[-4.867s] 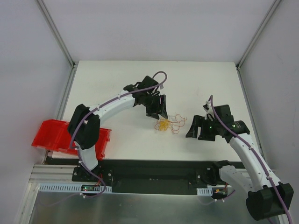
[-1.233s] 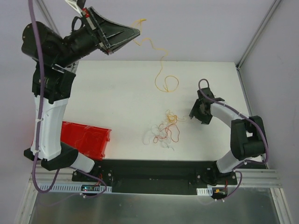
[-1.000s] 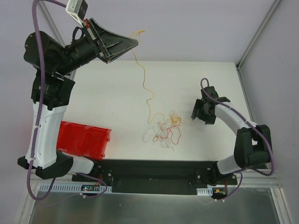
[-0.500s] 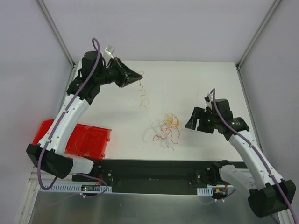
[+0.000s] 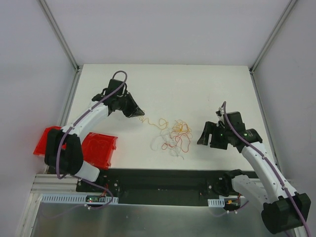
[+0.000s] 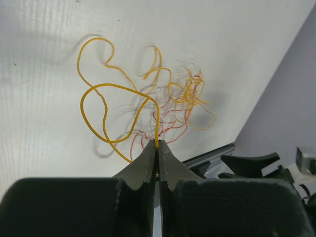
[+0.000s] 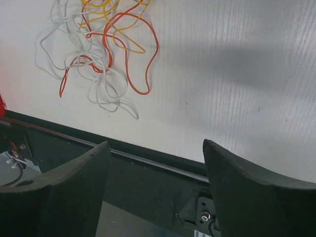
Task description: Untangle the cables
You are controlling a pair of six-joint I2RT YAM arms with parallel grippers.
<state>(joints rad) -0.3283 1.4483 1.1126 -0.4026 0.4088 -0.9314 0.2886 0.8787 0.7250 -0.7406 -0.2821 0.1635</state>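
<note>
White ribbed worktop [image 5: 207, 84] inside a pale grey enclosure. Aluminium posts [image 5: 59, 34] at the far corners, black rail [image 5: 163, 177] along the near edge. Red bin [image 5: 98, 148] near-left, overhanging the worktop's left edge, partly behind the left arm.

Cables [image 5: 177, 137]: loose tangle of red, yellow and whitish strands, flat on the worktop, a little right of centre and toward the near edge, between left tool [image 5: 142, 114] and right tool [image 5: 205, 140].

Top view only: both arms, the bin, and the full run of one yellow strand [image 6: 157, 123] curling from the tangle leftward to the left tool.

Left wrist view only: grip detail. Tips pressed fully together, pinching that yellow strand. Strand loops out ahead of the tips, then back into the tangle beyond.

Right wrist view only: colours separated — whitish strands nearest the rail, a red loop [image 7: 148, 69] on the outside, yellow further in. Right tool spread wide, nothing between the fingers, clear of the cables.

Left arm: up along the left side from its base, forearm angled right, tool low over the worktop, pointing at the tangle from the left.

Right arm: folded forward from the near-right base, tool just right of the tangle, tilted down toward the near edge.
</note>
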